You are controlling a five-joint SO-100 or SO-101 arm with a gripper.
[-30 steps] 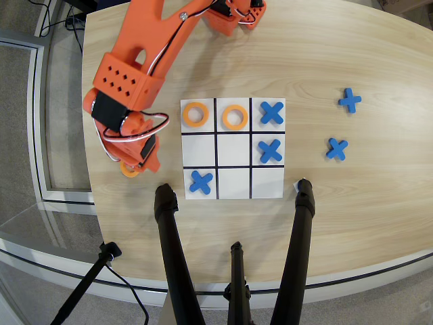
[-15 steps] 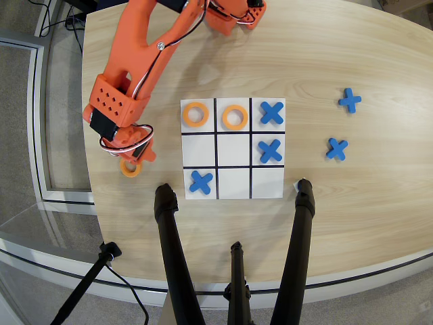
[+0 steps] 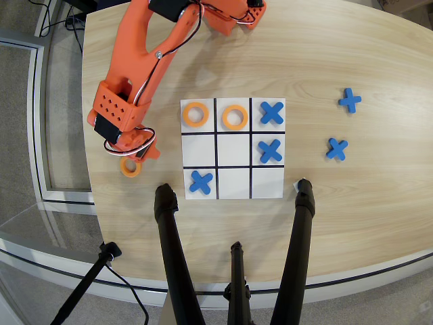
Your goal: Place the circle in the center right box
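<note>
Precision is what the step in hand calls for, judged as the pick of a spare ring: the fingers should be lowered so that one passes through the hole and the other outside the band, and closed only once the ring is straddled.

At the left of the frame the orange gripper [image 3: 135, 154] is seen poised over the circle [image 3: 131, 166], a flat orange ring lying on the bare table [image 3: 379, 203] left of the grid [image 3: 233, 149]. The ring's upper edge is hidden under the fingertips. How far the jaws are parted cannot be told from above, nor whether the ring is already pinched; contact is not shown clearly.

The center right box [image 3: 198, 149], the middle cell of the grid's left column in this view, is seen empty, bounded by black lines on white. Above it another orange ring [image 3: 195, 114] is placed, and below it a blue cross [image 3: 201, 181].

A thin, rigid, smooth plastic piece is suggested by the ring's look, likely to slide on the pale wood-grain laminate if nudged sideways. The arm's shell appears matte and printed, with looping white and black wires.
</note>
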